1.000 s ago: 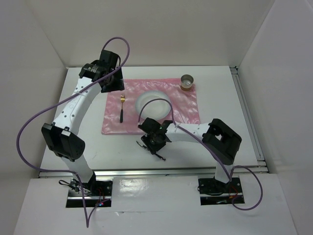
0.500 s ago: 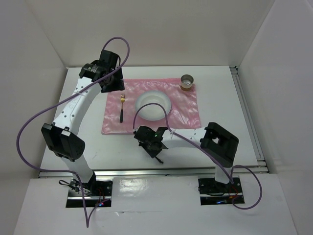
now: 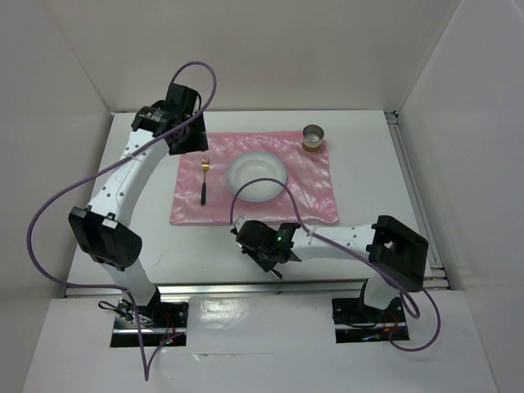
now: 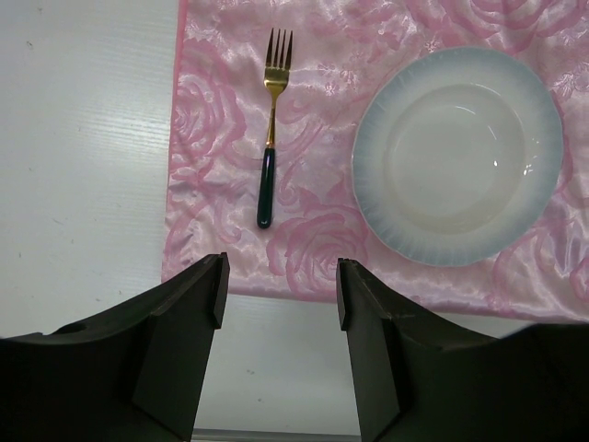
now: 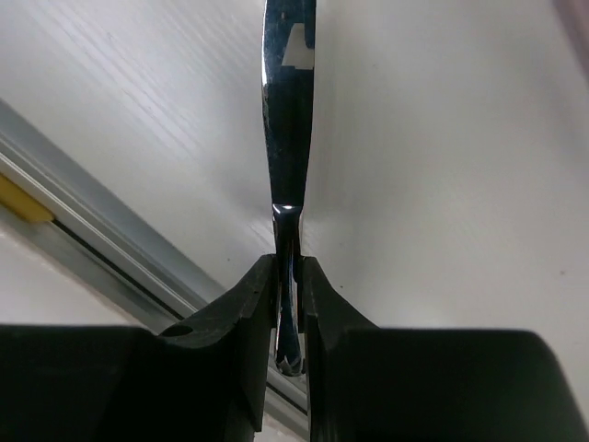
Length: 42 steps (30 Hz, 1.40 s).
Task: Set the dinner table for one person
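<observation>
Right wrist view: right gripper (image 5: 289,276) jaws pinched nearly shut on a slim silver utensil (image 5: 288,110) — likely the knife — low over the dinner table (image 3: 368,164), near edge, 6 o'clock of the plate (image 3: 234,172). Lift it level and lay it at the plate's 3 o'clock, mirroring the fork (image 3: 204,178). Left gripper (image 4: 276,304) hangs agape, empty.

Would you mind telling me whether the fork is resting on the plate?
No, the fork lies flat on the pink placemat, clearly apart from the plate beside it.
</observation>
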{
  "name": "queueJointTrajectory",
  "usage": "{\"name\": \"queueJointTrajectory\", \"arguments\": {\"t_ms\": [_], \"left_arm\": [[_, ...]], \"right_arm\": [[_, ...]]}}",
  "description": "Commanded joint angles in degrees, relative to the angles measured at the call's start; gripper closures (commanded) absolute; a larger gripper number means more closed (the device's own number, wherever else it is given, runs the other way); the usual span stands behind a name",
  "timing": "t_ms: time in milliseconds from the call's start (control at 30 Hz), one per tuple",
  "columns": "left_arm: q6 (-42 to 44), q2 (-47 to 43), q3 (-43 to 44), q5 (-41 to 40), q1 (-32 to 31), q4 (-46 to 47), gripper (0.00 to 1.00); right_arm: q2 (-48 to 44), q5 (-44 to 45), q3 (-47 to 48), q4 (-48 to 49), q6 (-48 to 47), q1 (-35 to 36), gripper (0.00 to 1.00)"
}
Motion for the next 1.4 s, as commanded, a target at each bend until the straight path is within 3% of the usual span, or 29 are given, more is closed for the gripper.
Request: {"name": "queueJointTrajectory", "arguments": {"t_ms": [0, 333, 700, 800, 1000, 1100, 1267, 1367], "left_arm": [[-0.5, -2.7, 0.4, 0.1, -0.1, 0.8, 0.33], [-1.1, -3.2, -0.2, -0.6, -0.1, 0.8, 0.33], [-1.1, -4.3, 0.4, -1.2, -0.1, 0.8, 0.33], [-1.1, -4.3, 0.4, -1.2, -0.1, 0.8, 0.33], [-1.1, -4.3, 0.4, -1.2, -0.1, 0.8, 0.33], [-0.5, -3.2, 0.4, -0.6, -0.1, 0.8, 0.33], [-0.5, -1.9, 1.1, -1.1, -0.1, -0.4, 0.33], [-0.5, -1.9, 1.1, -1.1, -0.1, -0.4, 0.33]], "right_arm": [[-5.2, 3.5, 0.3, 1.8, -0.4, 0.2, 0.99], [-6.5, 12.7, 4.4, -2.0, 4.8, -3.4, 0.99], [-14.1, 2.1, 5.9, 1.0, 5.9, -27.6, 0.99], [-10.4, -2.6, 9.0, 0.4, 4.1, -35.0, 1.0], [-1.0, -6.1, 15.4, 1.8, 2.0, -43.3, 1.0], [4.0, -8.9, 18.1, 4.3, 1.5, -45.5, 1.0], [12.5, -6.3, 22.9, 3.8, 0.9, -46.2, 1.0], [13.2, -6.3, 23.5, 4.3, 1.4, -47.5, 1.0]]}}
